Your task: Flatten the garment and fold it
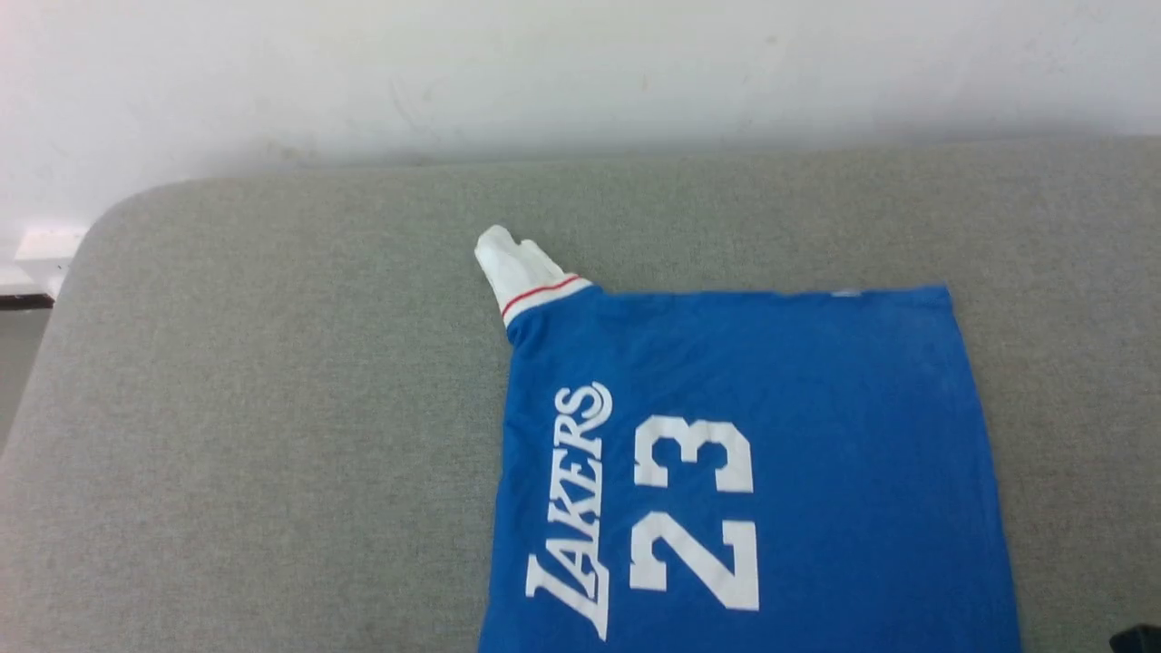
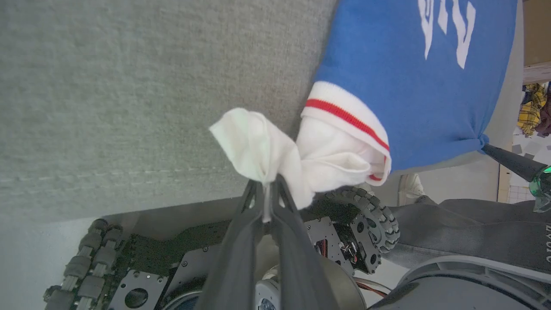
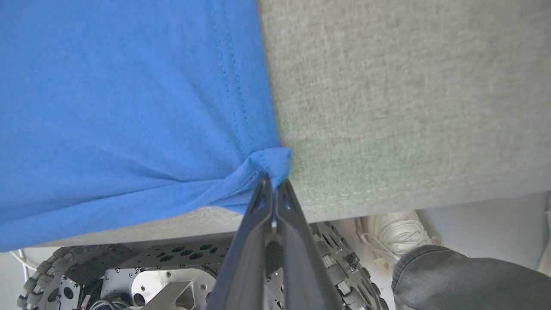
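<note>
1. Left gripper: jaws pinched tight on the white sleeve, soft and bunched.
2. Right gripper: clamped on the blue hem corner, puckered.
3. Garment lies print-up on grey woven cushion, near end over its front edge.
4. Best: draw both corners apart evenly, low, smoothing wrinkles without slipping.

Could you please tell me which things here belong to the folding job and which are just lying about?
Job: garment; left gripper pinching its white sleeve; right gripper pinching its blue corner; grey padded surface beneath.
Lying about: a person's white shoe; yellow checked cloth.
</note>
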Tool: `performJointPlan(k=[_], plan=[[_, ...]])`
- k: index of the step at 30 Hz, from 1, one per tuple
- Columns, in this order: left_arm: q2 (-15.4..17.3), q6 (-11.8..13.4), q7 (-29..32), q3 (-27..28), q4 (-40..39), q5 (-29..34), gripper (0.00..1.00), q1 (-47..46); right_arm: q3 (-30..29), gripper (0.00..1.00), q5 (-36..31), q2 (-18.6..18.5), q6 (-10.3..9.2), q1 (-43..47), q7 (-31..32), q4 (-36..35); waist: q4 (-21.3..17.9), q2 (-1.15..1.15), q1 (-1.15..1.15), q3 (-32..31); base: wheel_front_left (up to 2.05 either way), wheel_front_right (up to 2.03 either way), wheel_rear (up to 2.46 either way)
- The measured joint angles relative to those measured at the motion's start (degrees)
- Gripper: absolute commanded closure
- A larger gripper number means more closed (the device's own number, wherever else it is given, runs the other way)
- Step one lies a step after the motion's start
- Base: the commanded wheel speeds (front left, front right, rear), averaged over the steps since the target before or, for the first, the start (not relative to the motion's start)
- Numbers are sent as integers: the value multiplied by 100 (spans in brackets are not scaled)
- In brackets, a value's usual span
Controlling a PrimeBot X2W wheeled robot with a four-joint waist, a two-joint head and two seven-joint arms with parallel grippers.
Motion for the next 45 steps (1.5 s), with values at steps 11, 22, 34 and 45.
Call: performJointPlan(k=[11, 22, 34, 45], plan=[[167, 132, -268, 112, -377, 109, 100, 165, -108, 100, 105, 60, 0, 271, -124, -172, 24, 0, 0, -282, 0, 0, 0], [283, 96, -667, 478, -704, 1144, 100, -982, -101, 100, -213, 53, 0, -518, -928, -338, -30, 0, 1, -80, 0, 0, 0], [140, -437, -499, 725, -164, 1448, 100, -2359, 123, 100, -526, -171, 0, -1888, -1029, -160, -183, 0, 2, 768, 0, 0, 0], [-364, -869, -293, 510, 710, 1382, 100, -2700, 353, 100, -624, -293, -1, -2586, -977, 495, -236, 0, 1, 1423, 0, 0, 0]])
